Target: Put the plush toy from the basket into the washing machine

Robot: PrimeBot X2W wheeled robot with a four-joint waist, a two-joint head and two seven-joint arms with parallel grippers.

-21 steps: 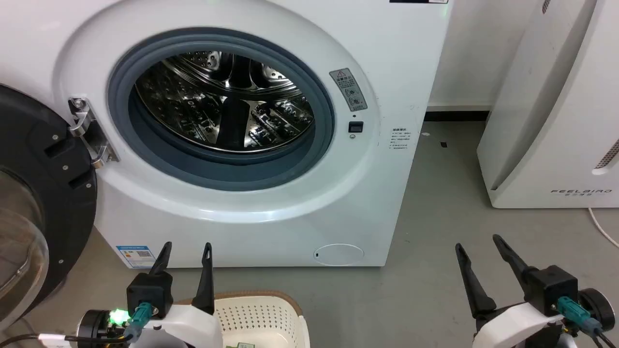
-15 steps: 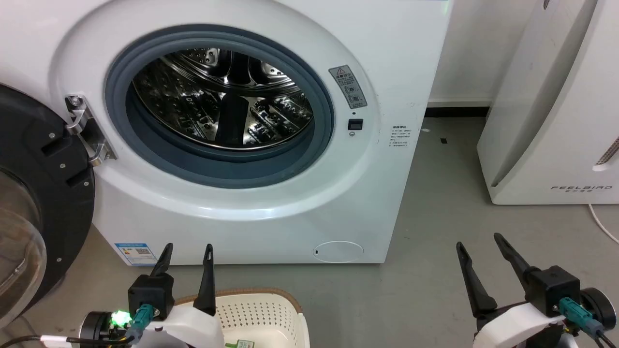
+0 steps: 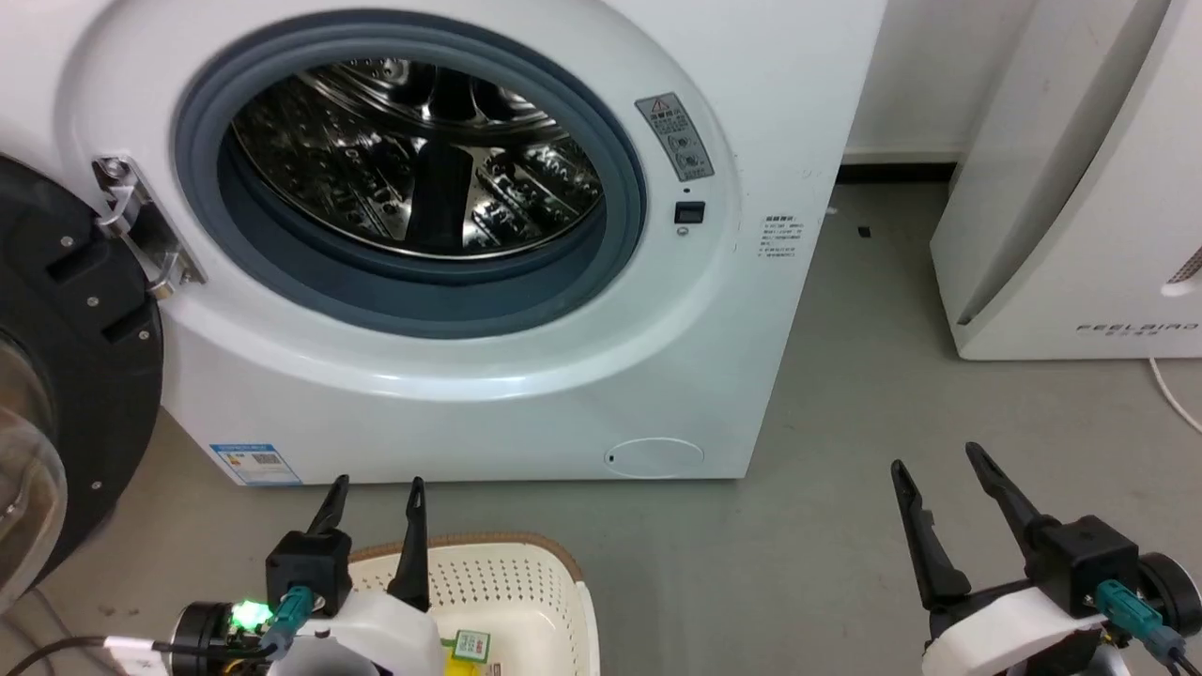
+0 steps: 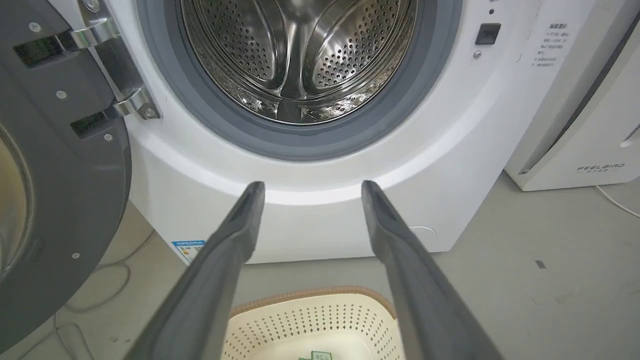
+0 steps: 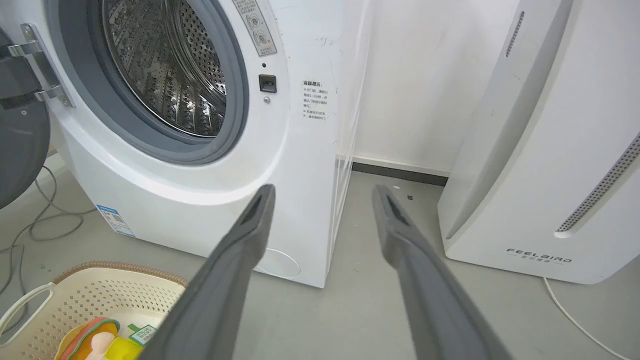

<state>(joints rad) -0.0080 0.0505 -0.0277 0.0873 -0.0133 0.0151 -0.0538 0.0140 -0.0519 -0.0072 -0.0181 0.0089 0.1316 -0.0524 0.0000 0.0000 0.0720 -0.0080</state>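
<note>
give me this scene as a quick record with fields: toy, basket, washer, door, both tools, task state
plush toy: lying in the basket, not gripped
basket: on the floor in front of the washing machine
washing machine: porthole uncovered, visible part of the drum looks empty
door: swung open to the left
left tool: open, empty, over the basket's left side
right tool: open, empty, over bare floor
white appliance: stands right of the washing machine
task state: toy not yet picked up
</note>
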